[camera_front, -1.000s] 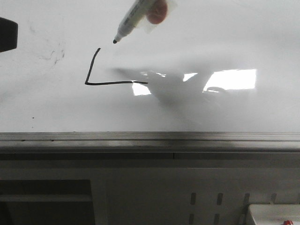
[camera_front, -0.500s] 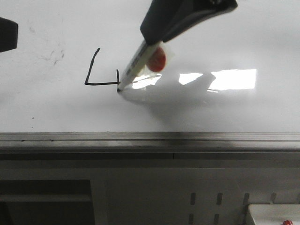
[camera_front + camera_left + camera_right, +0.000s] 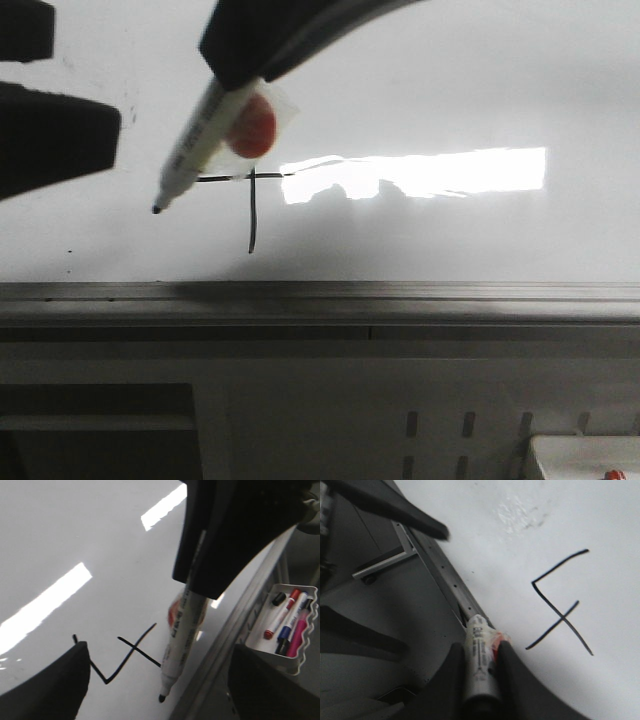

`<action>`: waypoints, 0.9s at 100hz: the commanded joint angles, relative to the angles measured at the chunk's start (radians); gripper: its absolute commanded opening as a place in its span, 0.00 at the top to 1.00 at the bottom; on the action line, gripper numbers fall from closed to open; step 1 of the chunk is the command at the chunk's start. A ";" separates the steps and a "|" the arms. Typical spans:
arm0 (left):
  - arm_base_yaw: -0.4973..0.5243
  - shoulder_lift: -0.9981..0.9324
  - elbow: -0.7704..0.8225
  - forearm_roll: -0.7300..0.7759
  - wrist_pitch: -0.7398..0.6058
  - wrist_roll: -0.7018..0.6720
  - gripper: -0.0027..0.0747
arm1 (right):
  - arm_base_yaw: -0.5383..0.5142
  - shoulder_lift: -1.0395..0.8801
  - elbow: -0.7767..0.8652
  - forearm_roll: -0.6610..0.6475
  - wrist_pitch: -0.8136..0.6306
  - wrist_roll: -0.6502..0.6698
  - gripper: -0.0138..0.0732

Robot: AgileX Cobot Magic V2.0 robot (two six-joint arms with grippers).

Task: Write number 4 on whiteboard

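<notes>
The whiteboard (image 3: pixel 450 80) stands upright, with its grey rail (image 3: pixel 320 295) along the bottom edge. The number 4 (image 3: pixel 252 215) is drawn on it in black. In the front view only its bar and stem show, and the slanted stroke is hidden behind the marker. The whole 4 shows in the right wrist view (image 3: pixel 560 610) and the left wrist view (image 3: pixel 131 652). My right gripper (image 3: pixel 232 72) is shut on a white marker (image 3: pixel 195 150), its black tip left of the stem. My left gripper (image 3: pixel 70 75) is open and empty at the left.
A white tray (image 3: pixel 295 665) holding several coloured markers hangs below the rail on the right. Faint grey smudges (image 3: pixel 520 512) mark the board left of the 4. Bright light glare (image 3: pixel 430 172) lies to the right of the 4.
The marker drew the stem down across the bar, then moved left off the stroke. My left gripper has come farther into view from the left.
</notes>
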State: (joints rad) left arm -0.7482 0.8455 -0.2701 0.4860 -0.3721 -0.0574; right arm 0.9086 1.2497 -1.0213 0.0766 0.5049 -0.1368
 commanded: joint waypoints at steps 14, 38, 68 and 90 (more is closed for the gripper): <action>-0.013 0.115 -0.059 -0.084 -0.115 -0.013 0.33 | 0.057 -0.030 -0.056 -0.006 -0.018 -0.015 0.92; -0.016 0.152 -0.059 -0.077 -0.113 -0.013 0.77 | 0.063 -0.030 -0.056 -0.006 -0.020 -0.015 0.92; -0.016 0.152 -0.059 -0.043 -0.121 -0.018 0.99 | 0.063 -0.030 -0.056 -0.006 -0.022 -0.015 0.74; -0.016 0.152 -0.075 -0.389 -0.007 -0.018 0.99 | 0.022 -0.062 -0.104 -0.164 -0.054 -0.015 0.08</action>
State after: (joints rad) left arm -0.7605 1.0051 -0.3000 0.2758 -0.3695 -0.0592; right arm 0.9548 1.2389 -1.0618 -0.0254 0.5208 -0.1392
